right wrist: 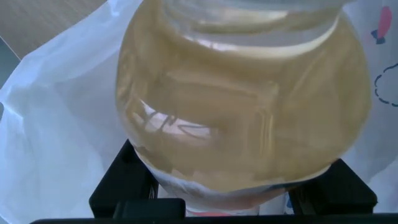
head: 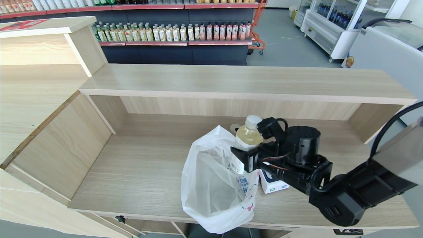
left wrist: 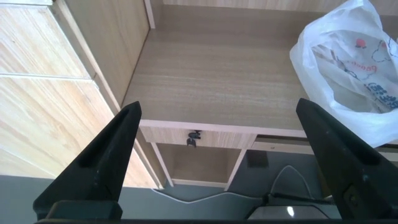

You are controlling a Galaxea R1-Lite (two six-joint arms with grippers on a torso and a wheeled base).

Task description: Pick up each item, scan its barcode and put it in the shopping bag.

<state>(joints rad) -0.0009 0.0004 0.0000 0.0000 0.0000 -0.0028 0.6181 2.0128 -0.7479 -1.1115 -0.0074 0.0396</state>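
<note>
My right claw grips the bottle, upright above the right rim of the bag on the counter. My left claw gapes wide, empty, off the counter's near edge.

shopping bag at the worktop front edge, right of centre, its bottom hanging over the edge. bottle upright in right pincer at the bag's far right rim, lower part behind the bag wall. box on worktop just right of bag, under that arm. left pincer off the front edge, left of bag. raised ledge behind
</note>
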